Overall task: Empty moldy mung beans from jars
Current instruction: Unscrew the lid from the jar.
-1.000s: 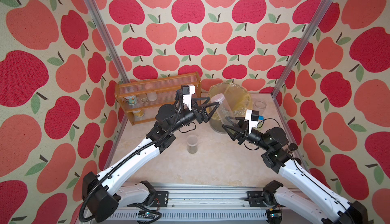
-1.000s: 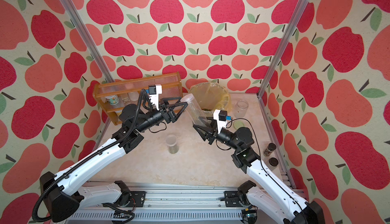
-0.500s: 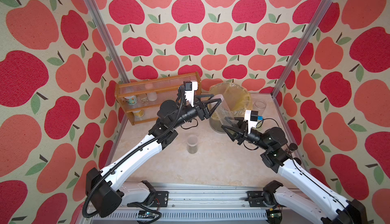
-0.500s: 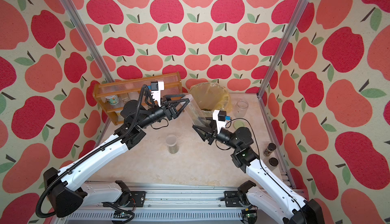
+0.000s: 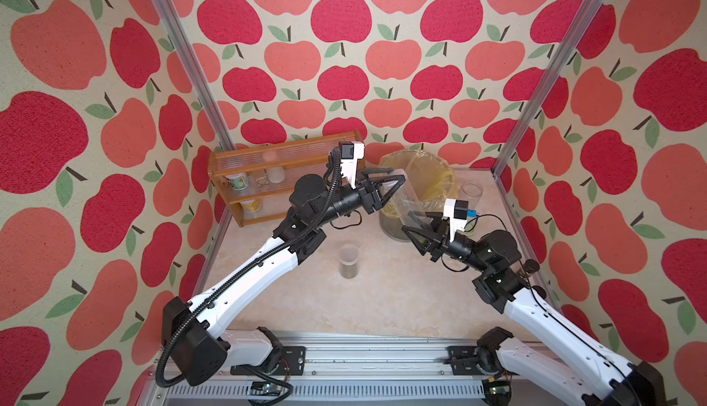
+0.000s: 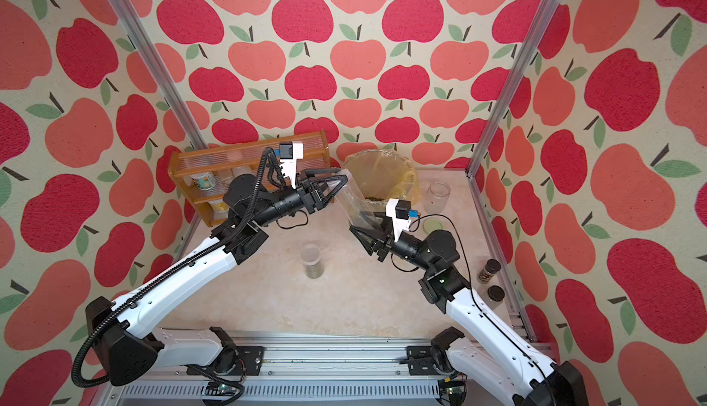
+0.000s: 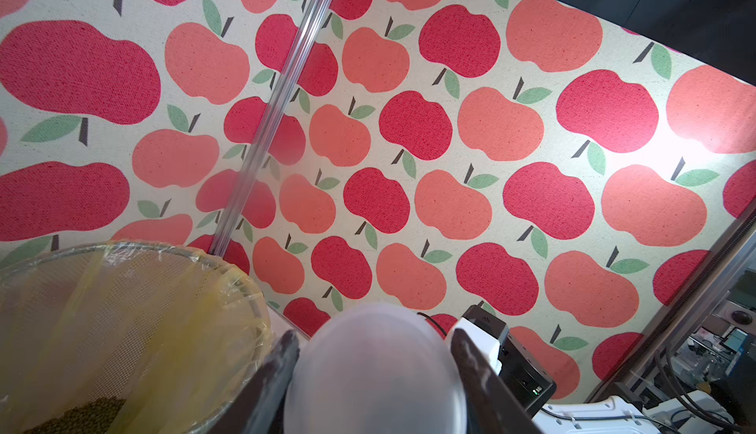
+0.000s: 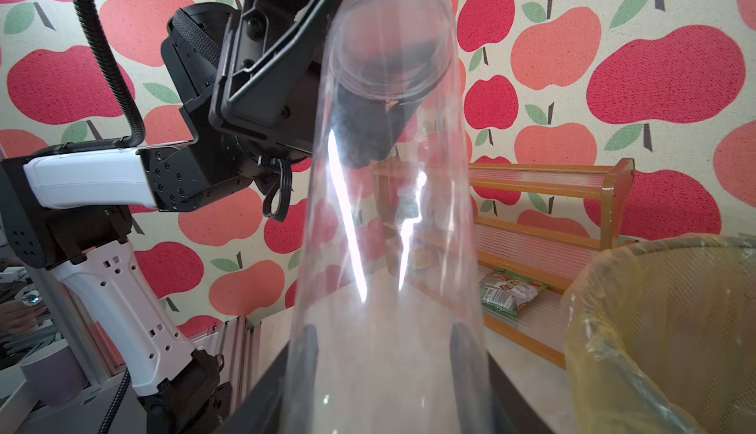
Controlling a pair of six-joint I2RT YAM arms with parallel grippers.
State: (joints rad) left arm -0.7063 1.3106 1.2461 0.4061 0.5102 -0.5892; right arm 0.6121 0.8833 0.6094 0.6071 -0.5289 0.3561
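Note:
A tall slim clear jar [image 5: 407, 201] [image 6: 354, 203] [image 8: 388, 207] hangs tilted in front of the bin. My right gripper [image 5: 415, 228] [image 6: 362, 232] [image 8: 386, 342] is shut on its lower end, where olive mung beans [image 6: 367, 237] show. My left gripper [image 5: 396, 182] [image 6: 341, 180] [image 7: 374, 336] is shut on its frosted white lid [image 7: 376, 366]. A short jar [image 5: 348, 262] [image 6: 313, 260] with beans in its bottom stands mid-table. A round-shouldered jar [image 5: 469, 193] [image 6: 438, 195] stands open at the back right, its pale green lid [image 6: 433, 225] lying beside it.
The grey bin [image 5: 417, 153] [image 6: 377, 153] [image 7: 122, 243] with a yellow bag holds some beans [image 7: 82, 411]. A wooden shelf [image 5: 283, 147] [image 6: 248, 151] with cans stands back left, with a green packet [image 8: 511, 293] on its lower board. Two dark-capped bottles [image 6: 489, 270] stand at the right edge.
My left gripper, open a second ago beside the jar's top, has shifted onto the lid and closed on it. The right arm and the jar have stayed put.

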